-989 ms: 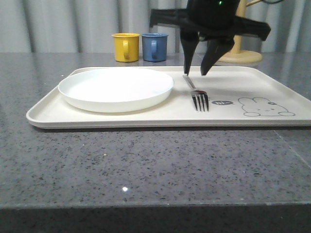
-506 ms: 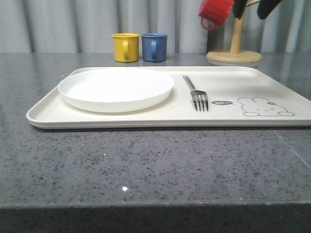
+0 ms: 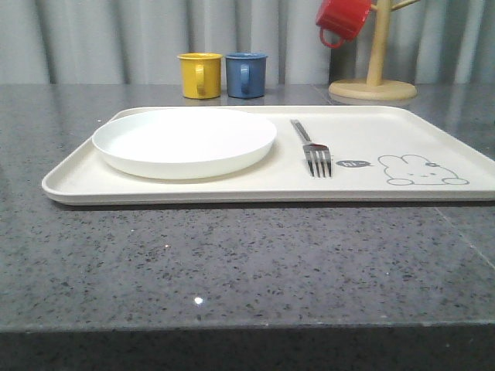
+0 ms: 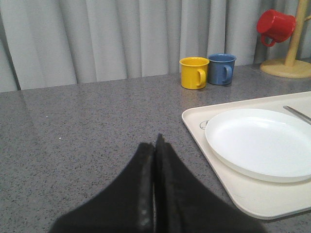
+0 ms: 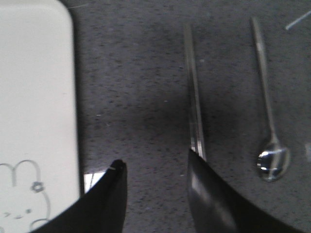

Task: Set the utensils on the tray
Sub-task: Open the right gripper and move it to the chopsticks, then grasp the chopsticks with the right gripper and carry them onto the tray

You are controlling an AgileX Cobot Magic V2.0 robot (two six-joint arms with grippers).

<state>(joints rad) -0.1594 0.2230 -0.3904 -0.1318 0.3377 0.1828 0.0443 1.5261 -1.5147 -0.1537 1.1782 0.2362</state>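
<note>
Chopsticks (image 5: 194, 97) lie flat on your desk (image 5: 136, 97); right tool (image 5: 154, 167), open and empty, could skid off them, knocking the spoon (image 5: 272, 155).

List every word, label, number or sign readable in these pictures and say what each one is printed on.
Small dark speech-bubble mark on the tray, beside the rabbit drawing: holds lettering, too small to read.
No text can be read on the plate, fork, yellow mug, blue mug or red mug.
</note>
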